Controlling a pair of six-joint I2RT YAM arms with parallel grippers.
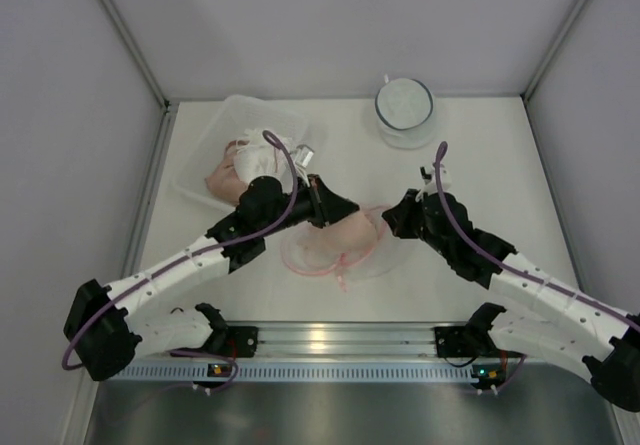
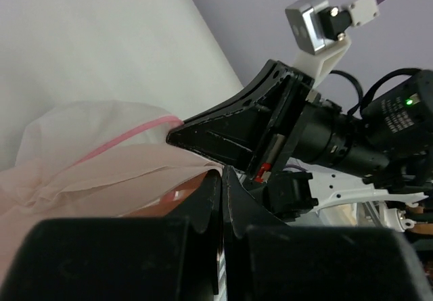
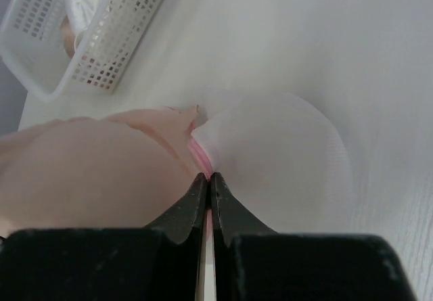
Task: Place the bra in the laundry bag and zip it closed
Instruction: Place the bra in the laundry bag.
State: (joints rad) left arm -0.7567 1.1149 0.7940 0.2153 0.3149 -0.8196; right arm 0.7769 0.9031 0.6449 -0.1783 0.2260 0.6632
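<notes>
The laundry bag, translucent white mesh with a pink zip edge, lies at mid-table between both grippers. The peach bra shows in and through it, left of the right fingers. My right gripper is shut on the bag's pink zip edge, with white mesh spreading to its right. My left gripper is shut on the peach bra, and the fabric is drawn up to its tips. In the top view the left gripper and right gripper stand close together over the bag's far side.
A white perforated basket holding more pale garments sits at the back left. A round white container stands at the back right. The enclosure walls close in the table on three sides.
</notes>
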